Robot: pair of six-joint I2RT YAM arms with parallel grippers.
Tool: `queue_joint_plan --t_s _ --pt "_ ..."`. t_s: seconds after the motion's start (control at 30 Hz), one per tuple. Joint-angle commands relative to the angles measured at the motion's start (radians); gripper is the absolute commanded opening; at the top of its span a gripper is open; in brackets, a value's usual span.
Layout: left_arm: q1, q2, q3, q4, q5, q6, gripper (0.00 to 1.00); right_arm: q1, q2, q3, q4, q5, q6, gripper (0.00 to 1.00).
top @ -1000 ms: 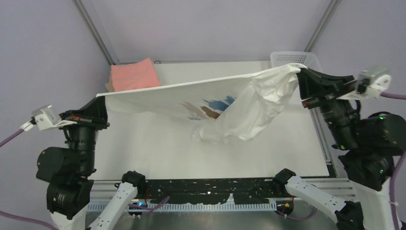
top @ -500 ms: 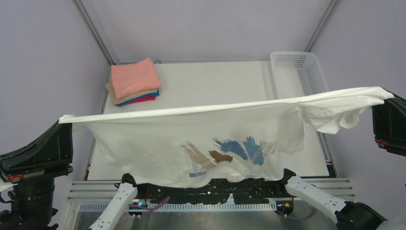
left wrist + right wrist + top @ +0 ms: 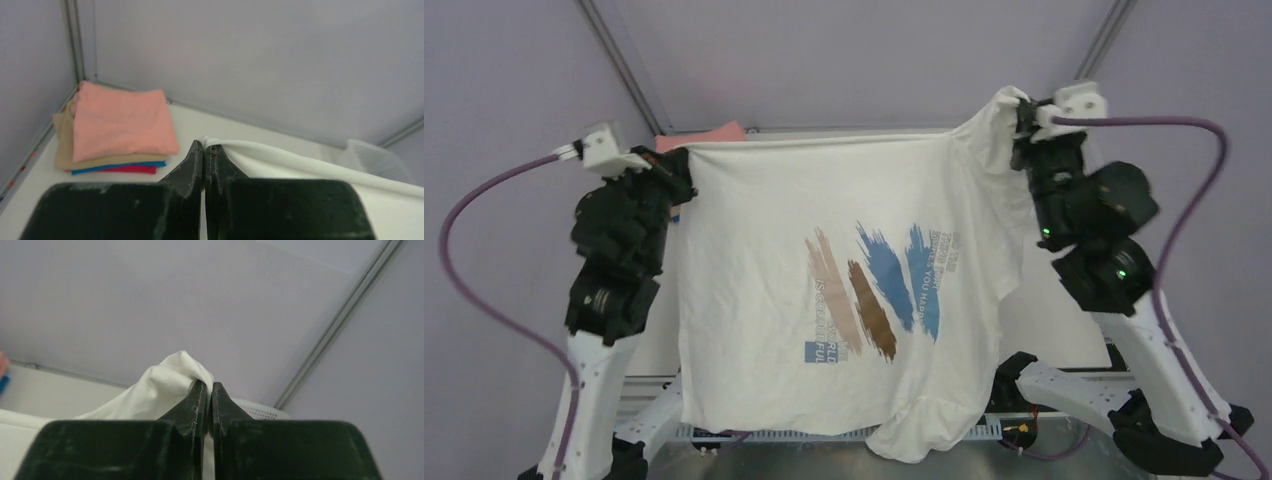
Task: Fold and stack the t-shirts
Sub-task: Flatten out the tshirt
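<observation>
As the arms swing it toward the far side of the table, the white t-shirt (image 3: 844, 290) now hangs open beside the folded stack (image 3: 117, 127), left gripper (image 3: 679, 165) and right gripper (image 3: 1021, 125) each pinching its upper edge; laying it flat looks next.

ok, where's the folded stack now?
The folded stack: far-left corner of the table in the left wrist view; from above only its pink edge peeks over the white t-shirt by the left gripper.

My table (image 3: 190, 120) has a plain white top. In its far left corner lies a stack (image 3: 122, 122) of folded tees, pink on top, then tan, blue and magenta beneath. At the far right sits a white basket (image 3: 372, 157), well apart from the stack.
</observation>
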Motion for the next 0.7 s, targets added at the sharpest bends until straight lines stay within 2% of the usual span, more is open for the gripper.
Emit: queue_joint_plan --t_s 0.0,0.17,0.3,0.37,0.47,0.57,0.67 --pt "0.005 0.207 -0.138 0.159 -0.22 0.064 0.0 -0.045 0.171 -0.18 0.263 0.192 -0.15 0.08" --pt "0.009 0.527 -0.166 0.201 -0.281 0.055 0.0 -0.177 0.363 -0.3 0.324 0.011 0.02 0.09" --pt "0.048 0.826 -0.028 0.127 -0.196 0.012 0.0 -0.206 0.593 -0.285 0.336 -0.069 0.101 0.11" --pt "0.072 1.002 0.1 0.05 -0.144 -0.017 0.0 -0.212 0.771 -0.209 0.298 -0.057 0.124 0.12" --pt "0.089 1.183 0.312 -0.082 -0.123 -0.039 0.0 -0.22 0.937 -0.036 0.196 -0.028 0.128 0.12" --pt "0.089 1.288 0.429 -0.151 -0.124 -0.04 0.0 -0.22 1.079 0.107 0.129 0.008 0.107 0.12" --pt "0.092 1.342 0.488 -0.175 -0.122 -0.05 0.0 -0.226 1.14 0.165 0.133 -0.005 0.096 0.13"
